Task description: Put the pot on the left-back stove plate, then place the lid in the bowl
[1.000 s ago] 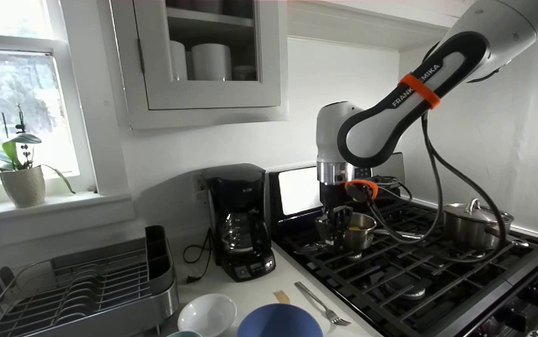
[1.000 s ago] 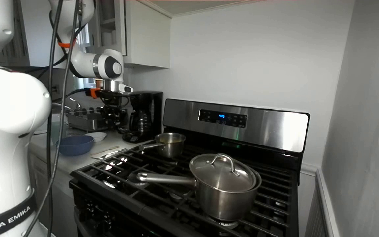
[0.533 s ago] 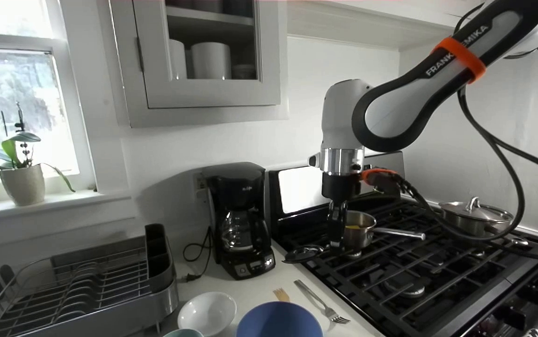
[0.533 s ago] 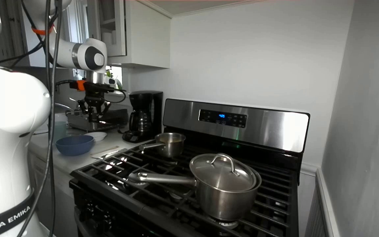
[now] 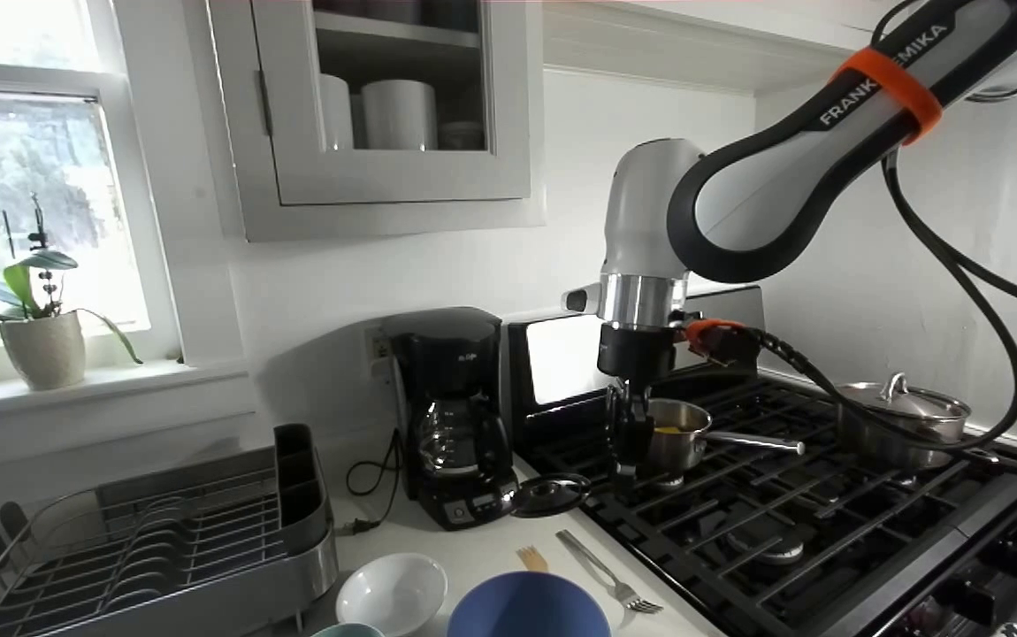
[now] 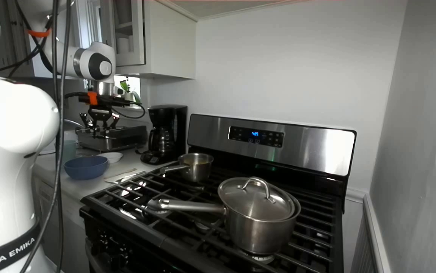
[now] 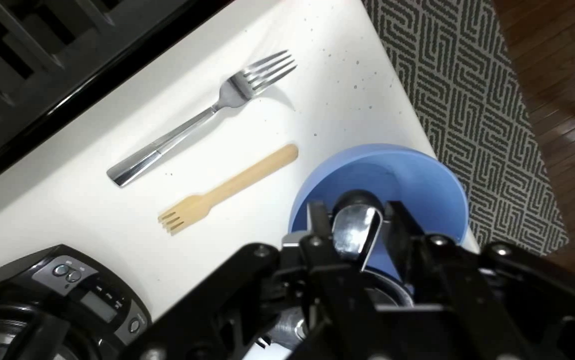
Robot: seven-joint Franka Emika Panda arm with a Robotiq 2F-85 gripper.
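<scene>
Wrist view: we've got the gripper (image 7: 357, 212) clamped on the lid (image 5: 550, 495), bowl (image 7: 436, 186) lower down. Pot (image 6: 198, 173) sits on left-back burner (image 5: 669, 484).

Reads "FRANK" and "EMIKA" on the arm (image 5: 765, 208) above the gripper (image 7: 357, 220), split by an orange band (image 5: 893, 87). On the base (image 6: 9, 159), lower than the gripper, reads "AR" and "ANKA EMIKA", cut by the view's edge. To the gripper's side, shows blurred print on the coffee maker (image 5: 448, 380); well apart, unclear blue digits on the stove display (image 6: 256, 137).
</scene>
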